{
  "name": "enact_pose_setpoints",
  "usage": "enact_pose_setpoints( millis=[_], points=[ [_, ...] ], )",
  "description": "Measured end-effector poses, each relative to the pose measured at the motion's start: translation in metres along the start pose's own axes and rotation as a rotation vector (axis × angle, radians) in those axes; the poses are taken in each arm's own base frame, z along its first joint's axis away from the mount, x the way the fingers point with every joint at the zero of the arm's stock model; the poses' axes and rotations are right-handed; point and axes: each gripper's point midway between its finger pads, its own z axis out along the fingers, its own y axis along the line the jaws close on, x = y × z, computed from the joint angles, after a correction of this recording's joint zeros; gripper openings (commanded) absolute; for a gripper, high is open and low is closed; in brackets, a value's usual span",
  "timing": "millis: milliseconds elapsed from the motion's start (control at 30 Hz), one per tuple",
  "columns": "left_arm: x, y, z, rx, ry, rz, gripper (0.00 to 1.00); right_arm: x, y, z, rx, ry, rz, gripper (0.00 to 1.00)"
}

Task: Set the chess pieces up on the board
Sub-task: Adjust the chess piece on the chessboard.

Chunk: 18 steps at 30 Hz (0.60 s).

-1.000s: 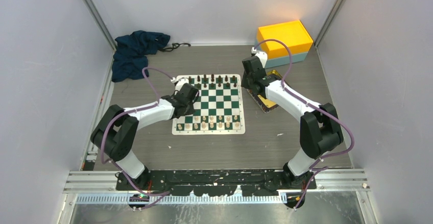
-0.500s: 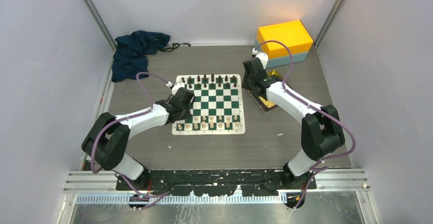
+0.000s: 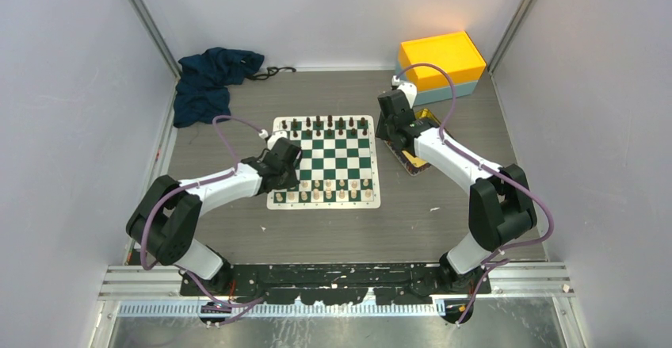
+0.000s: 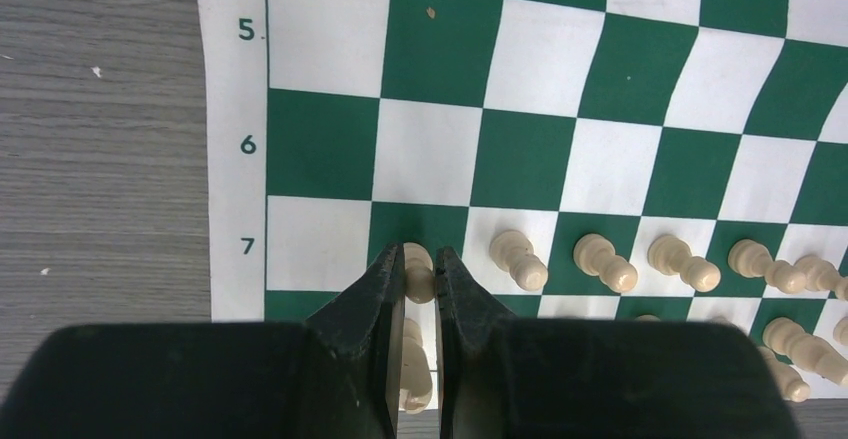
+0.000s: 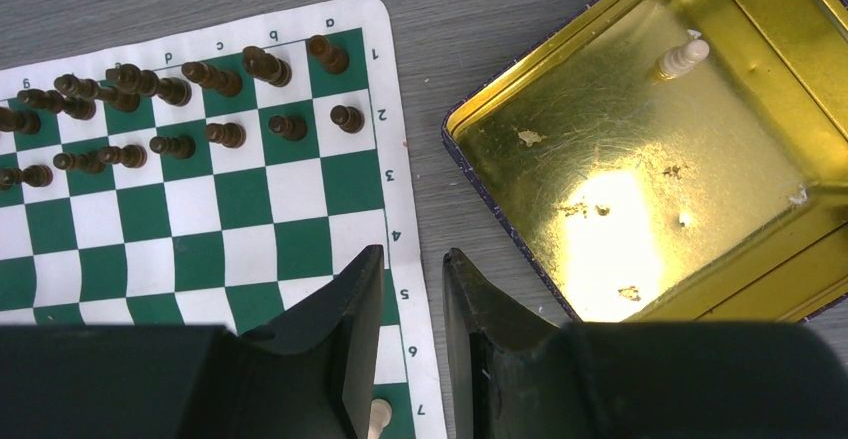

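The green-and-white board (image 3: 323, 204) lies mid-table. Black pieces (image 3: 329, 124) fill its far rows and cream pieces (image 3: 329, 189) its near rows. My left gripper (image 3: 287, 175) is at the board's near-left corner. In the left wrist view it (image 4: 420, 259) is shut on a cream pawn (image 4: 418, 274) over a green square of row 7, beside a row of cream pawns (image 4: 604, 263). My right gripper (image 5: 413, 259) is open and empty above the board's right border (image 5: 400, 174). One cream piece (image 5: 683, 57) lies in the gold tray (image 5: 600, 139).
The gold tray (image 3: 415, 162) sits right of the board, under the right arm. A yellow box on a blue base (image 3: 441, 59) stands at the back right. A dark blue cloth (image 3: 210, 78) lies at the back left.
My left gripper has moved from the board's left middle toward its near-left corner, then nearly stopped. The right arm has barely moved.
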Motion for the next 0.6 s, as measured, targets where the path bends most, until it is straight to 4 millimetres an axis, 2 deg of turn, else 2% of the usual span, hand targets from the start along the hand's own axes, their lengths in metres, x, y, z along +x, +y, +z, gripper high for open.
enact_pose_setpoints(
  millis=[300,433,600],
  points=[
    [0.0009,-0.0043,-0.0006,0.015,0.000,0.003,0.04,0.0016,-0.0010,-0.0002,0.002,0.003,-0.001,0.34],
    [0.0006,-0.0044,-0.0005,0.015,-0.001,0.002,0.23,0.0005,-0.0008,-0.0012,0.000,0.000,0.000,0.34],
    [0.0000,-0.0038,-0.0003,0.012,-0.004,0.002,0.35,0.0005,-0.0008,-0.0012,0.000,0.000,0.000,0.34]
  ],
)
